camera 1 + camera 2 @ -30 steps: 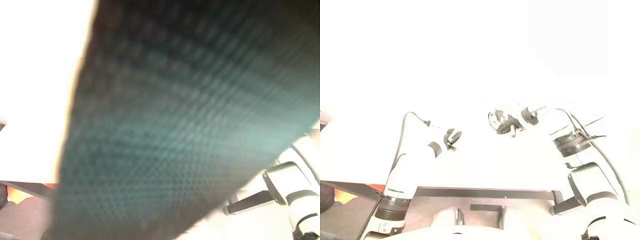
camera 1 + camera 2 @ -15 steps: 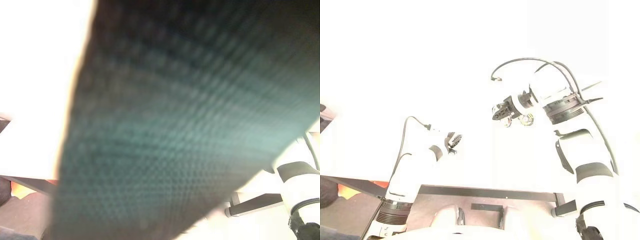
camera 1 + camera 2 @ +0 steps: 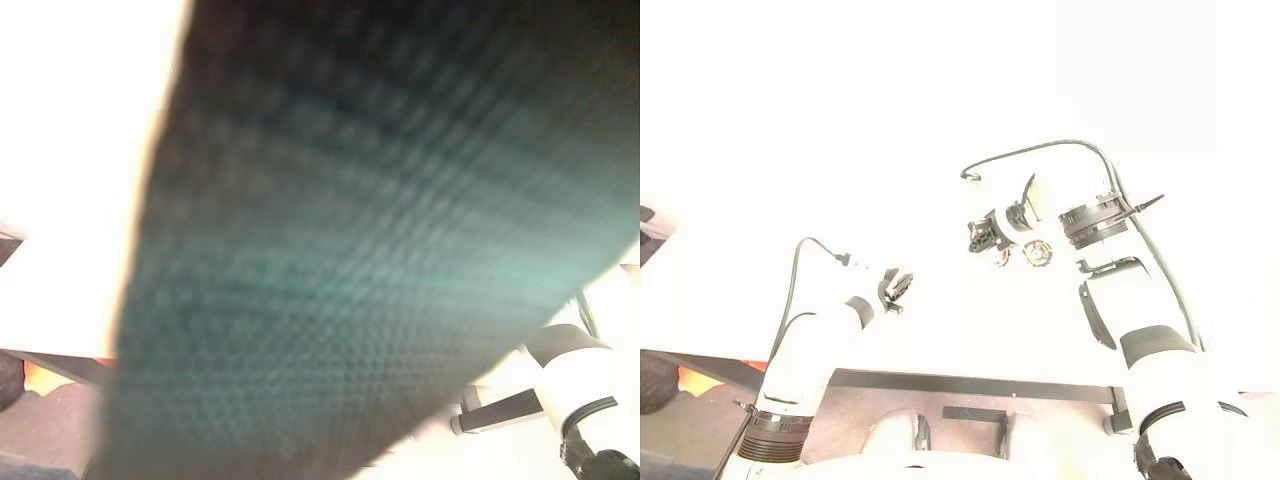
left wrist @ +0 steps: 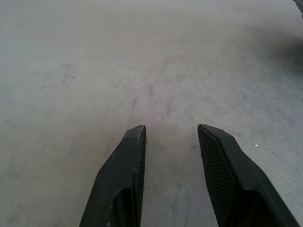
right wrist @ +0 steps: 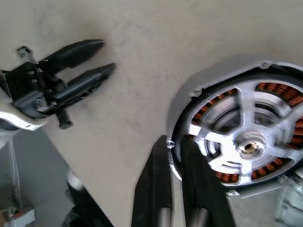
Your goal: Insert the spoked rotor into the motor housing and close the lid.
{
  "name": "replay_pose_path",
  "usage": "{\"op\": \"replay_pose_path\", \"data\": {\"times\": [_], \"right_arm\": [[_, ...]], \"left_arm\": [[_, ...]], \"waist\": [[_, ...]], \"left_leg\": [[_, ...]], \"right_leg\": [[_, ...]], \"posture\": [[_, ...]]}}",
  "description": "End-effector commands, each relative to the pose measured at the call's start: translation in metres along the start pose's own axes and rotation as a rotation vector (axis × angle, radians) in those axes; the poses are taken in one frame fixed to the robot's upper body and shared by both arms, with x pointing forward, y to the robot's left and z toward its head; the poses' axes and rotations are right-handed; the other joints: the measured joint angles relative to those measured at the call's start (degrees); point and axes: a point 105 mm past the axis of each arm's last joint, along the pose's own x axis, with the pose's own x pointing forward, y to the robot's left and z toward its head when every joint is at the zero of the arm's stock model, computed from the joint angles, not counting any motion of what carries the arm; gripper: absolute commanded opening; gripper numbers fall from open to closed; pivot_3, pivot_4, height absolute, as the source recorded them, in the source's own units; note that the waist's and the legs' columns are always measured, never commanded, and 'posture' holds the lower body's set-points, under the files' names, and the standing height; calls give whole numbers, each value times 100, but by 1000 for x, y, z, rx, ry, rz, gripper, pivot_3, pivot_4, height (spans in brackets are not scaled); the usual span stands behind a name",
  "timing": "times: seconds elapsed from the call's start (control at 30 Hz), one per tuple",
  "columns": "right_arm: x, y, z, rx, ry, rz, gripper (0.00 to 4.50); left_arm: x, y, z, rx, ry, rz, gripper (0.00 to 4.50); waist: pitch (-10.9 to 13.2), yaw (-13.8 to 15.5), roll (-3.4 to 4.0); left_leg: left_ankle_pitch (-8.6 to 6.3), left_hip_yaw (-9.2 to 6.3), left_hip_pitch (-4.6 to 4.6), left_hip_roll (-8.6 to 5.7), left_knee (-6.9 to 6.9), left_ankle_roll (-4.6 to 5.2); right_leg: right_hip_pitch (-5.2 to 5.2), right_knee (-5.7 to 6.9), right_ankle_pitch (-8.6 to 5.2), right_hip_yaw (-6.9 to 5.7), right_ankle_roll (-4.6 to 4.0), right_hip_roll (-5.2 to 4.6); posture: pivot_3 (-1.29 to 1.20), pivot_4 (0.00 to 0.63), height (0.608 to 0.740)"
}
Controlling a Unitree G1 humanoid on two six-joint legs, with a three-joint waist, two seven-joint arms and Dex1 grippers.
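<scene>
Right gripper [image 5: 176, 156]: black fingers pinched onto the rim of the round silver motor housing [image 5: 189, 101]; spoked rotor [image 5: 246, 142] seated inside, ringed by copper windings. Left gripper [image 4: 171, 132]: textured fingers parted, empty, over the matte grey, scuffed table [image 4: 118, 61], well apart.

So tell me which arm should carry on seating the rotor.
Right, probably. The right gripper is shut on the rim of the motor housing, with the spoked rotor in it. The left gripper is open and holds nothing, over bare table.
</scene>
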Motion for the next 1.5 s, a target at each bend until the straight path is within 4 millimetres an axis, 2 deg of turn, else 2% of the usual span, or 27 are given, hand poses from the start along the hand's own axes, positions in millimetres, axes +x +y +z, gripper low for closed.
{"op": "replay_pose_path", "data": {"times": [0.03,0.07,0.27,0.43,0.5,0.53,0.67,0.77,0.83,0.9,0.93,1.03,1.13,1.2,1.3,1.4,1.47,1.5], "right_arm": [[-2,5,8,14,-46,3,19],[0,5,7,27,-45,5,19],[9,-3,4,89,-55,-40,1922],[-5,3,17,74,-102,-22,3668],[-17,16,30,49,-144,27,4333],[-25,24,38,32,-172,57,4468],[-65,48,69,-40,-326,118,4468],[-100,55,89,-163,-529,122,4468],[-115,42,93,-399,-667,3,4468],[-116,23,87,-543,-688,-127,4468],[-118,3,81,-549,-694,-197,4468],[-126,-46,52,-480,-685,-293,3838],[-130,-94,15,-535,-586,-523,2789],[-129,-112,-7,-572,-508,-599,2093],[-130,-125,-30,-571,-451,-645,1029],[-121,-124,-49,-562,-391,-603,43],[-104,-120,-63,-582,-330,-564,43],[-94,-111,-68,-589,-318,-516,43]], "left_arm": [[-2,1,12,18,-37,4,1835],[-2,0,12,18,-38,4,1835],[1,-1,12,20,-38,-1,1835],[2,0,11,23,-34,-5,1835],[4,0,12,25,-35,-8,1835],[5,0,13,26,-36,-10,1835],[10,-2,17,33,-41,-35,1835],[15,-3,31,22,-78,-66,1835],[18,-2,46,-20,-114,-90,1835],[19,-2,57,-47,-140,-116,1835],[19,-3,66,-63,-150,-154,1835],[19,-4,92,-69,-168,-246,1835],[21,1,106,-38,-167,-277,1835],[26,4,108,-23,-156,-277,1835],[32,-1,103,-7,-133,-294,1835],[35,-14,97,0,-113,-335,1835],[36,-19,97,-15,-117,-348,1835],[37,-20,97,-17,-118,-348,1835]], "waist": [[0,1,0],[0,1,0],[0,1,0],[0,6,0],[1,5,1],[2,0,3],[3,-4,6],[5,65,1],[6,157,-7],[-2,241,-24],[-2,258,-25],[-2,300,-26],[-2,308,-23],[-4,301,-17],[-7,241,-12],[-7,182,-11],[-7,174,-12],[-7,175,-12]], "left_leg": [[1,0,0,0,0,-1],[1,0,0,0,0,-3],[9,0,2,0,-3,-16],[12,0,8,0,-3,-21],[13,0,11,0,-4,-23],[14,0,11,0,-4,-24],[14,0,11,1,-8,-25],[14,-2,8,1,-11,-25],[13,-2,3,0,-10,-24],[13,-4,-1,-4,-10,-24],[13,-2,-1,-4,-10,-23],[14,-1,-1,-5,-9,-24],[16,-1,-6,-6,-8,-24],[15,2,-9,-9,-8,-24],[14,3,-11,-7,-9,-20],[14,3,-8,-6,-10,-17],[15,3,-8,-5,-9,-14],[18,2,-7,-4,-9,-9]], "right_leg": [[0,1,0,0,0,0],[0,1,0,0,0,0],[5,3,0,0,1,0],[7,6,0,0,2,0],[6,8,0,0,2,0],[5,8,0,0,2,0],[3,8,0,0,2,3],[3,0,-1,0,3,4],[3,-7,0,0,5,4],[8,-9,2,0,8,2],[12,-10,3,1,9,1],[10,-1,4,4,7,2],[8,7,4,6,6,2],[7,6,4,9,6,1],[7,1,3,12,7,3],[7,1,3,11,8,4],[8,2,2,10,8,4],[11,1,2,9,8,4]], "posture": [[0,0,740],[0,0,740],[0,0,740],[0,0,740],[0,0,740],[0,0,740],[0,0,740],[0,0,740],[0,0,740],[0,0,740],[0,0,740],[0,0,740],[0,0,740],[0,0,740],[0,0,740],[0,0,740],[0,0,740],[0,0,740]]}}
